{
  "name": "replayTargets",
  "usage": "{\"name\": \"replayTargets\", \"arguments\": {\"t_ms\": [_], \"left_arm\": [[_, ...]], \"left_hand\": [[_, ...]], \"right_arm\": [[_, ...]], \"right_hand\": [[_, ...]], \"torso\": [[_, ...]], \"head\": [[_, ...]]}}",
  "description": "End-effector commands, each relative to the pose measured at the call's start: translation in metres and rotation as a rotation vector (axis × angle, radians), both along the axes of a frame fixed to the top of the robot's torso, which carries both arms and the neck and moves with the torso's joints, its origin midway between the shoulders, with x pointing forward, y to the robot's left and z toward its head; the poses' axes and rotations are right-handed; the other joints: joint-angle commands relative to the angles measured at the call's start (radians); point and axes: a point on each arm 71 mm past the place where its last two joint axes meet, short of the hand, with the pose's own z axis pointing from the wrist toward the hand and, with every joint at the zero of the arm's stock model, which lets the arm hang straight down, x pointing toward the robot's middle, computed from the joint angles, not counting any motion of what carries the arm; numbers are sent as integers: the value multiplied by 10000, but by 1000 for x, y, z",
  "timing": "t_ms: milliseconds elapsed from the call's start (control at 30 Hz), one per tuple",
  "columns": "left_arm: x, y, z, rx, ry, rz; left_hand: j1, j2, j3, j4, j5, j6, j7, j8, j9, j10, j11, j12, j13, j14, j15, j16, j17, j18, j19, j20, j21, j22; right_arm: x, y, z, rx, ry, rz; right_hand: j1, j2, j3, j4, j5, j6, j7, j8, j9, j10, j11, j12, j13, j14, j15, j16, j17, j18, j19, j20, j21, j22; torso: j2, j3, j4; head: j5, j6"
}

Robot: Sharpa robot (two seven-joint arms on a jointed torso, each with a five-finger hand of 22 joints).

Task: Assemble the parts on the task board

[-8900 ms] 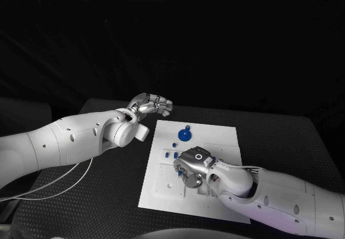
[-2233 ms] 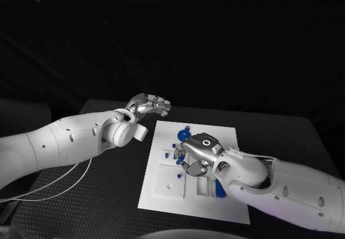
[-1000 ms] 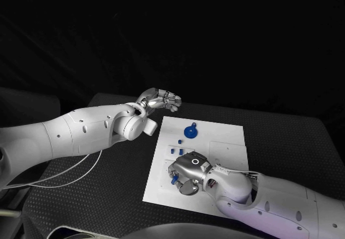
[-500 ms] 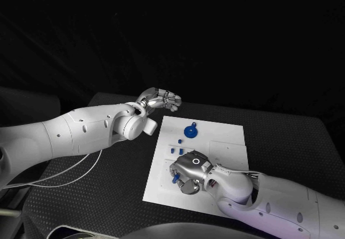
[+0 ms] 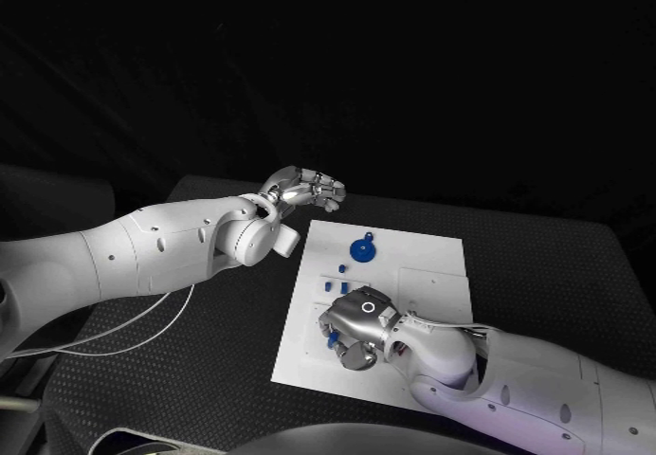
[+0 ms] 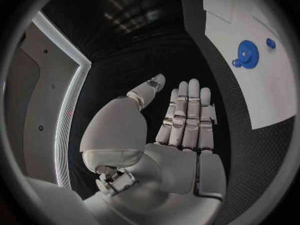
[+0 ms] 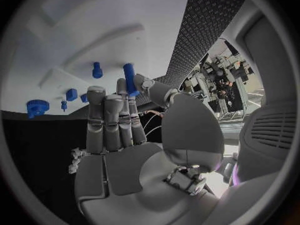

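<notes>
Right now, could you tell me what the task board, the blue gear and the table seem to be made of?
Task board: smooth matte white, probably plastic, with shallow moulded recesses. Blue gear: evenly coloured, toothed rim, likely plastic. Table: black with a fine dotted weave, perhaps a rubber or fabric mat. The right hand pinches a blue peg of the same look.

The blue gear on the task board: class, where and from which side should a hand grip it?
Probably from above, fingers across the toothed rim of the gear. It lies flat on the board, so its sides are low, and bare plate surrounds it. The small knob beside it leaves less room there.
</notes>
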Motion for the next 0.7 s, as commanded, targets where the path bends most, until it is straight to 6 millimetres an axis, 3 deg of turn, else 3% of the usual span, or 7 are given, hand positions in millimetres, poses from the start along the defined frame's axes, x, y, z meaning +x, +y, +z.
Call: {"name": "replayTargets", "arguments": {"t_ms": [33,700], "left_arm": [[0,-3,2,-129,-38,-148],[1,-5,2,-133,-40,-165]], "left_hand": [[12,-48,-8,28,6,-99,-3,65,-17,-54,-22,14,-15,43,2,-40,19,-49,14,39,-65,14],[20,-48,-6,29,7,-102,-2,67,-19,-56,-21,13,-18,45,2,-55,33,-49,16,39,-73,19]], "right_arm": [[-5,1,-8,-726,284,321],[-9,7,-12,-1139,233,512]], "right_hand": [[25,36,59,-11,61,53,3,27,17,82,7,18,-6,-2,-50,19,13,694,5,-36,35,189],[-3,53,57,-6,61,49,6,19,18,77,11,11,0,-19,-45,7,15,695,-13,-26,34,191]], "torso": [[0,2,1],[5,0,-11]], "head": [[3,-7],[-10,-37]]}}
